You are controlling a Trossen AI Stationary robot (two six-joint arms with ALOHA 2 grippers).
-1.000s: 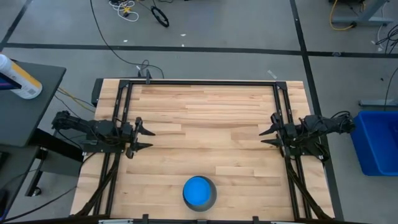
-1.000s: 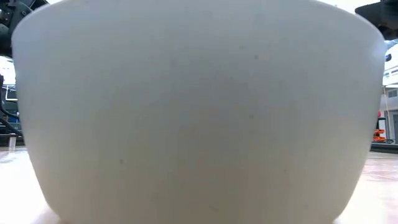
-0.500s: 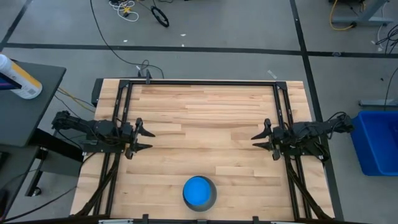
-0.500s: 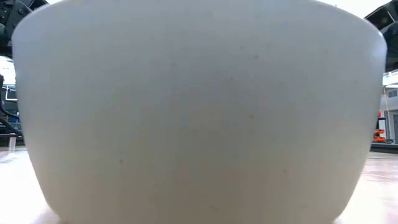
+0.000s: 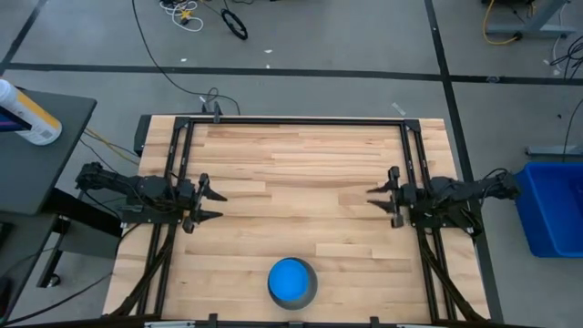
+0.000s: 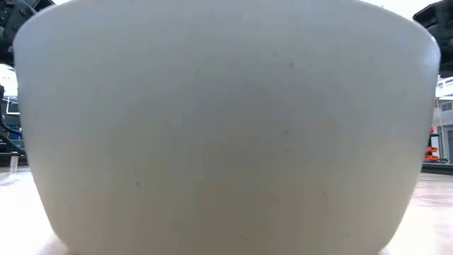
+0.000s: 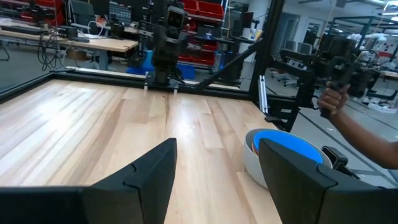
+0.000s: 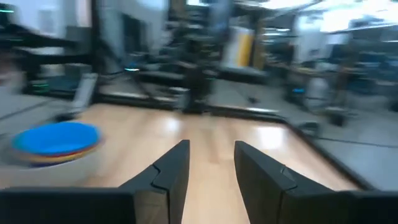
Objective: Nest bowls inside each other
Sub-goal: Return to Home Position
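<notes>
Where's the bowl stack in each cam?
High: bowl stack at bottom centre, midway between the arms.
Low: bowl stack, its grey outer wall filling nearly the whole frame.
Left wrist: bowl stack off to one side beyond the open left claw.
Right wrist: bowl stack off to one side beyond the open right claw.
Shared landmark: light wood table.

Looking over the wooden desk (image 8: 205, 127) between the right gripper's (image 8: 211, 152) parted fingers (image 8: 166, 174). Resting on it: blue bowl (image 8: 57, 137) uppermost, red and yellow rims (image 8: 59, 155) beneath, all nested in a grey bowl (image 8: 59, 174). Beyond, blurred workshop.
</notes>
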